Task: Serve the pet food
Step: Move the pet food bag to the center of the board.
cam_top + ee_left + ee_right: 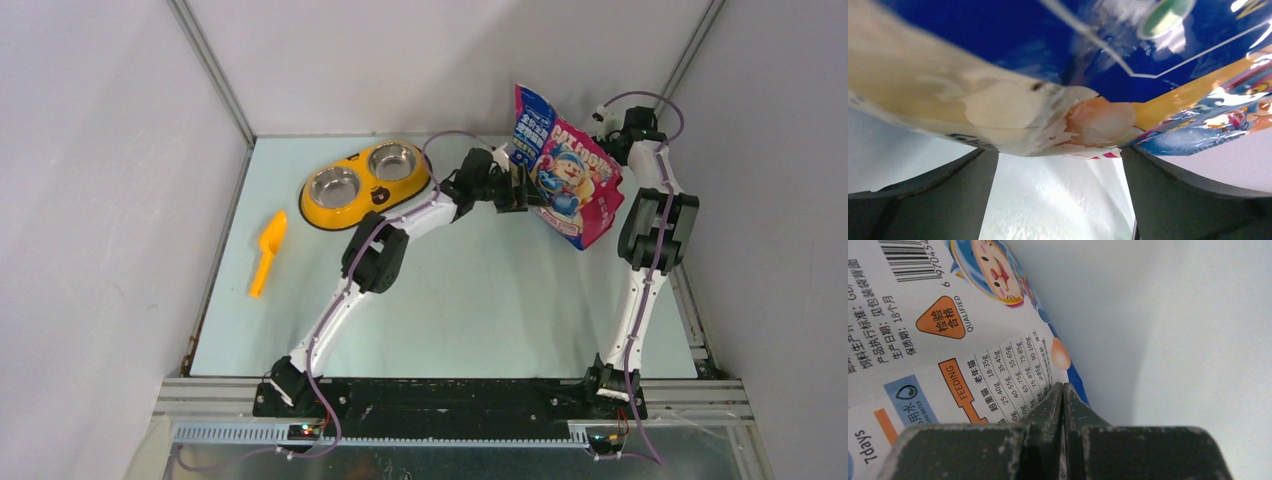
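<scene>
Holding the pet food pouch up off the table right now, over toward the far right corner. It hangs tilted, top corner leaning to the far edge, cartoon animal side facing the top camera.

My right gripper is clamped down on the pouch's right edge. In the right wrist view the right gripper has its fingers squeezed together with only a sliver between them, biting the printed back of the pouch just by the feeding table and the barcode.

My left gripper sits at the pouch's left edge, and it's spread wide. From the left wrist camera the left gripper has a big gap between its fingers, and the blue glossy bottom of the pouch fills the frame just past the tips. Can't tell if either fingertip actually touches the film.

Further out, the yellow double feeder sits by the far edge, left of the middle, both steel bowls facing up. The orange scoop lies flat near the left edge, just left of the feeder.
</scene>
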Robot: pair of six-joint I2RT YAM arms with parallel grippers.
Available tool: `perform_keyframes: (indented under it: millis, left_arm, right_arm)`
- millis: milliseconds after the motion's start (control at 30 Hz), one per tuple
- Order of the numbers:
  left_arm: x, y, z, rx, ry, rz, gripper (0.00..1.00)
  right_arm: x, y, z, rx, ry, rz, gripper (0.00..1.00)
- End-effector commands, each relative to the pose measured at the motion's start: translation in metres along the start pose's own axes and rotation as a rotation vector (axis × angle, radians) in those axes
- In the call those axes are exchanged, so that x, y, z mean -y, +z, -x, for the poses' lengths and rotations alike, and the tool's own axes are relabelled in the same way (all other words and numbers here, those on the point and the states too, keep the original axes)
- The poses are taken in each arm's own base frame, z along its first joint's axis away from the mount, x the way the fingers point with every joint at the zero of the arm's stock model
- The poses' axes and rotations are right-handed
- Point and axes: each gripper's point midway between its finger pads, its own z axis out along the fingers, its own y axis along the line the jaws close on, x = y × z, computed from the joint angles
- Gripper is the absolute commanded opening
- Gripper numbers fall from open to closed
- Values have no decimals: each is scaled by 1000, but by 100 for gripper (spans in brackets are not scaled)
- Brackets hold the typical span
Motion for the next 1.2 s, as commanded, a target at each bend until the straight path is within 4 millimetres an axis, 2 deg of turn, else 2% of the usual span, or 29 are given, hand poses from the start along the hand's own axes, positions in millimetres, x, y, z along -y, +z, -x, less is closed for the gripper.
perform_keyframes:
  millis: [0, 33, 67, 167, 233, 267, 300, 333, 400, 433, 467, 500, 533, 567, 700, 733, 767, 800, 933, 1167]
  left_arm:
    - [50, -53, 58, 78, 140, -1, 100]
    - [43, -57, 52, 61, 132, 17, 100]
    - [50, -66, 57, 64, 155, 19, 100]
    - [40, -83, 42, 16, 139, 67, 100]
    - [51, -100, 40, 4, 163, 71, 100]
    - [45, -104, 28, -22, 150, 83, 100]
    - [54, -112, 29, -24, 167, 79, 100]
    - [47, -117, 17, -49, 153, 94, 100]
    - [48, -130, 5, -75, 161, 104, 100]
    - [48, -137, -4, -90, 163, 110, 100]
    - [54, -142, -5, -85, 177, 104, 100]
    - [46, -145, -17, -107, 158, 114, 100]
    - [50, -148, -18, -101, 167, 106, 100]
    - [44, -150, -27, -117, 153, 115, 100]
    - [42, -151, -41, -130, 146, 107, 100]
    - [44, -150, -44, -133, 145, 100, 100]
    - [43, -150, -47, -137, 143, 99, 100]
    - [44, -149, -49, -141, 143, 96, 100]
    - [41, -146, -58, -159, 138, 98, 100]
    - [36, -144, -62, -165, 133, 103, 100]
  right_arm:
    - [-131, 2, -79, -321, 148, 361, 5]
    - [-136, 1, -78, -318, 139, 370, 5]
    - [-138, 0, -82, -327, 140, 373, 5]
    - [-152, -2, -85, -332, 124, 392, 5]
    - [-159, -2, -91, -344, 119, 400, 5]
    - [-164, -3, -92, -346, 110, 406, 5]
    - [-167, -2, -95, -354, 109, 409, 5]
    - [-171, -3, -95, -353, 102, 414, 5]
    - [-172, -3, -96, -352, 105, 414, 6]
    - [-182, 0, -99, -360, 84, 421, 6]
    - [-185, 1, -99, -361, 84, 420, 6]
    - [-187, 3, -98, -358, 75, 414, 6]
    - [-187, 5, -97, -356, 81, 406, 7]
    - [-185, 8, -94, -342, 74, 389, 7]
    - [-176, 17, -77, -297, 96, 342, 7]
    - [-176, 17, -68, -278, 100, 338, 7]
    - [-174, 21, -68, -284, 110, 334, 8]
    - [-174, 21, -57, -265, 109, 331, 8]
    - [-178, 33, -41, -246, 113, 340, 9]
    - [-192, 55, -40, -262, 92, 382, 10]
